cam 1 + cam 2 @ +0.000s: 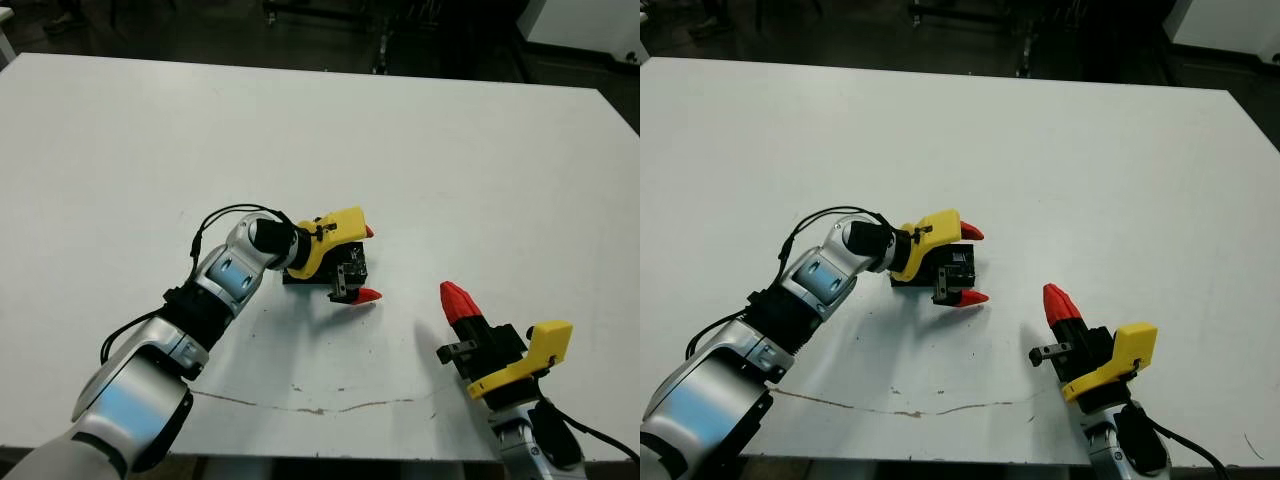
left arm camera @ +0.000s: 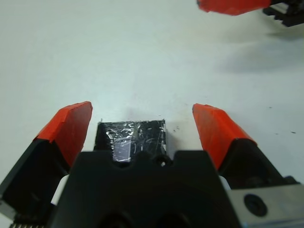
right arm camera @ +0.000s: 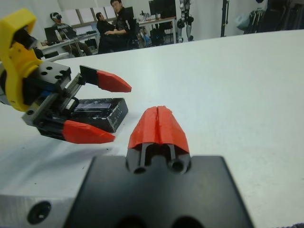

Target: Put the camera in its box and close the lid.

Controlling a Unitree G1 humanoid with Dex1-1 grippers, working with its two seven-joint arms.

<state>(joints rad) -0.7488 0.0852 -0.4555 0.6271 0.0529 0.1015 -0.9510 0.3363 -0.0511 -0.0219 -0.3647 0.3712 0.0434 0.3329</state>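
A black box with a glossy speckled top and a pale strip lies on the white table. It sits between the spread fingers of my left gripper, which is open and hovers just over it. In the right wrist view the lid rests on top of the box, whose dark side shows below it. The camera is hidden. My right gripper is shut on nothing, a short way to the right of the box and nearer the front edge.
The white table stretches wide behind and to both sides. A thin dark scratch runs along the front edge. Several seated people show beyond the table in the right wrist view.
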